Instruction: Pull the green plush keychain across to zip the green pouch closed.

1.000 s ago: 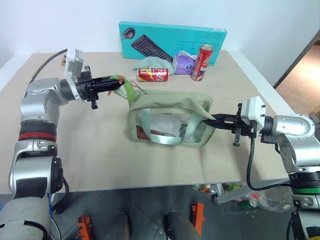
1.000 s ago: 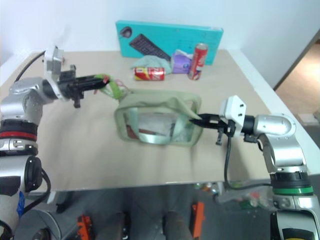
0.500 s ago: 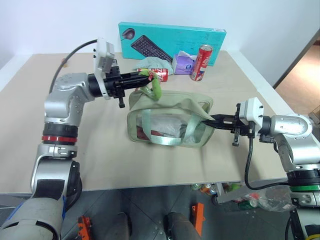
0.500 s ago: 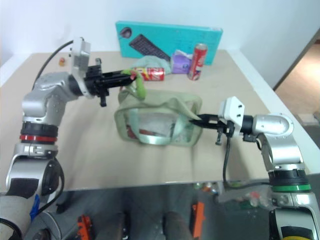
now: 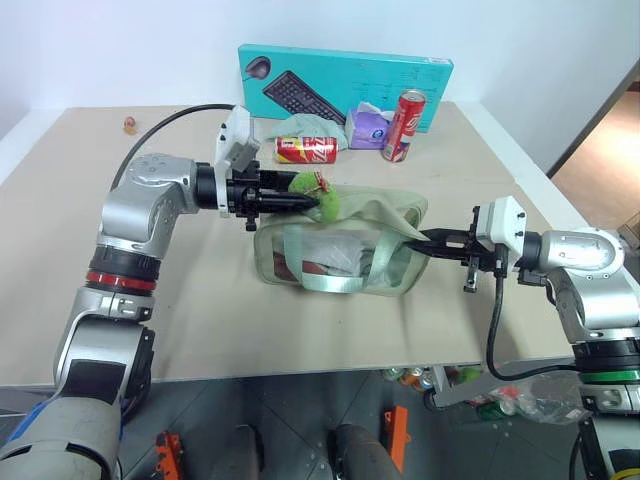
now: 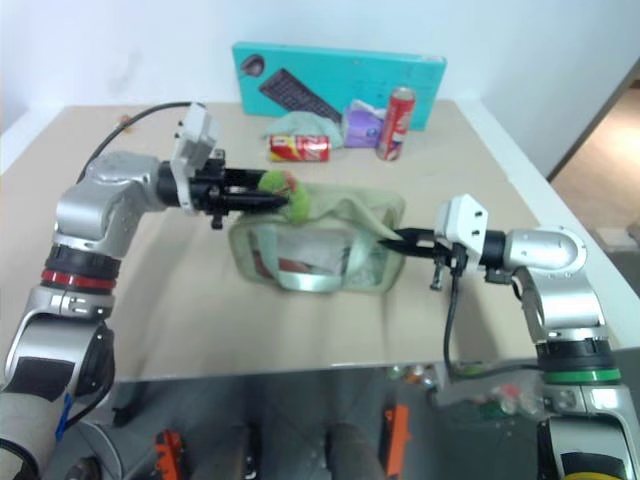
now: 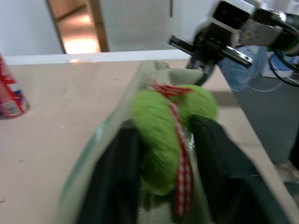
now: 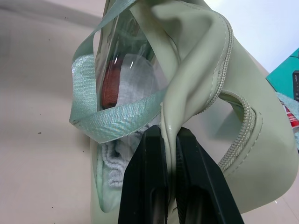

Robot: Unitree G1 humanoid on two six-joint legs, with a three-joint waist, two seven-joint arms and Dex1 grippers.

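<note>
The pouch (image 5: 340, 245) stands mid-table, holding a white cloth and something red behind its clear window. The right gripper (image 8: 169, 140) is clamped on the pouch's end fabric. The keychain (image 7: 163, 130) lies between the left gripper's (image 5: 312, 203) parted fingers (image 7: 117, 177), over the pouch's top. A second ago that gripper held the keychain out past the pouch's left end. Behind stand a keyboard box (image 5: 345, 85), two cans (image 5: 404, 125) and a purple pack (image 5: 368, 128).
</note>
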